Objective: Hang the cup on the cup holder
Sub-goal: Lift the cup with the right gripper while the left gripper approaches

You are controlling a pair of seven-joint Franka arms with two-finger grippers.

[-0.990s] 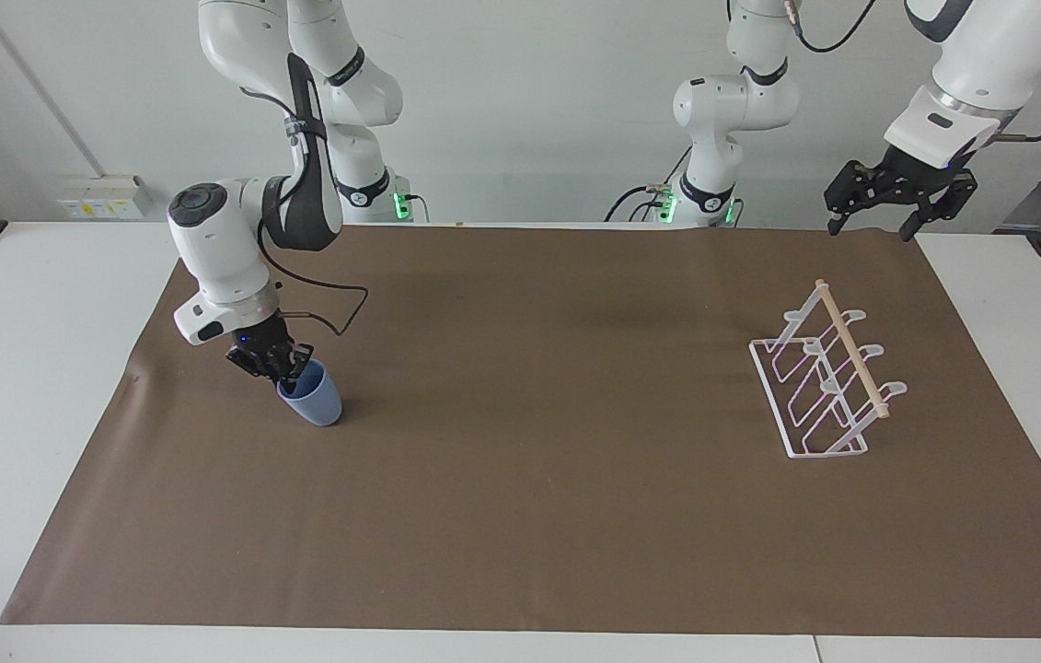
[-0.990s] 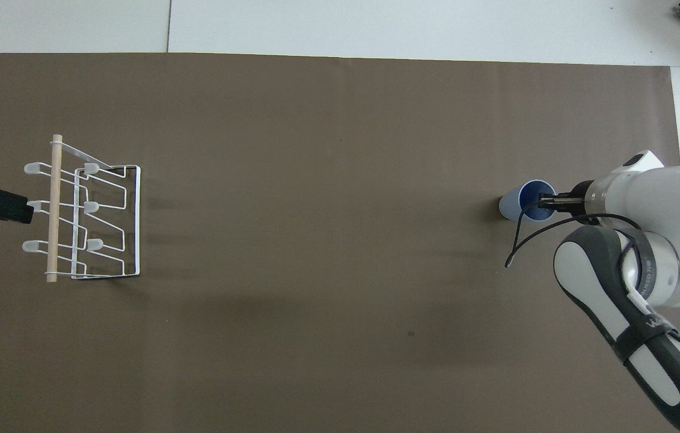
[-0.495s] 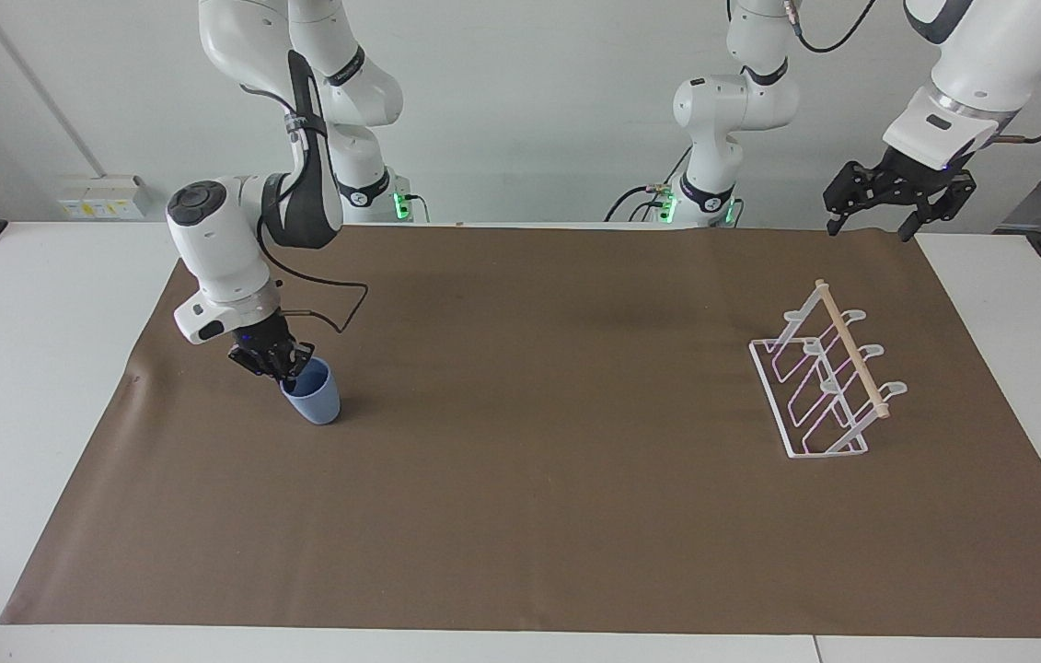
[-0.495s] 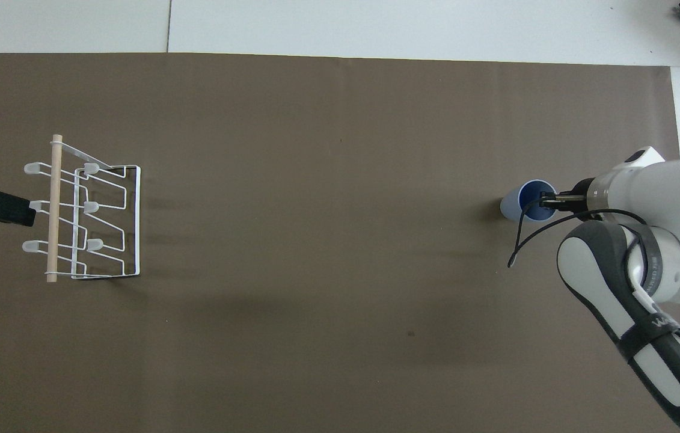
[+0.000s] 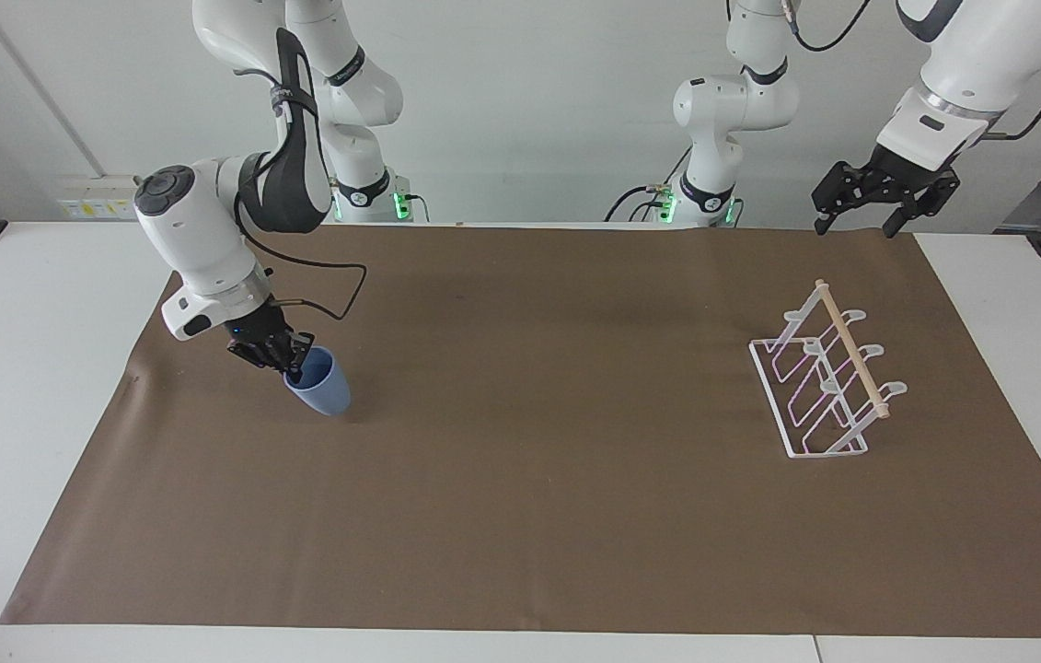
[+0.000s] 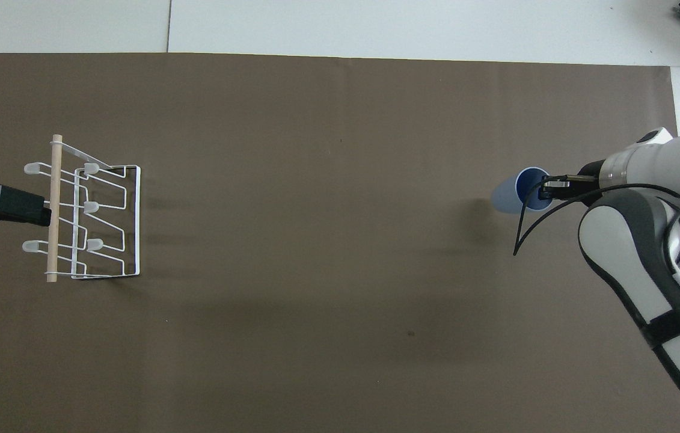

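Note:
The light-blue cup [image 5: 322,389] hangs tilted just above the brown mat at the right arm's end of the table. My right gripper [image 5: 293,361] is shut on the cup's rim, one finger inside the mouth. In the overhead view the cup [image 6: 508,195] shows its open mouth at the right gripper [image 6: 547,187]. The white wire cup holder [image 5: 828,387] with its wooden dowel stands on the mat at the left arm's end, and it also shows in the overhead view [image 6: 93,207]. My left gripper [image 5: 856,207] hangs open and empty high in the air; in the overhead view the left gripper [image 6: 15,204] reaches the dowel's side of the holder.
The brown mat [image 5: 538,516] covers most of the white table [image 5: 23,368]. A black cable [image 5: 336,285] loops from the right wrist above the mat beside the cup.
My right gripper has lifted the cup off the mat and tilted it further. My left gripper has drifted toward the holder.

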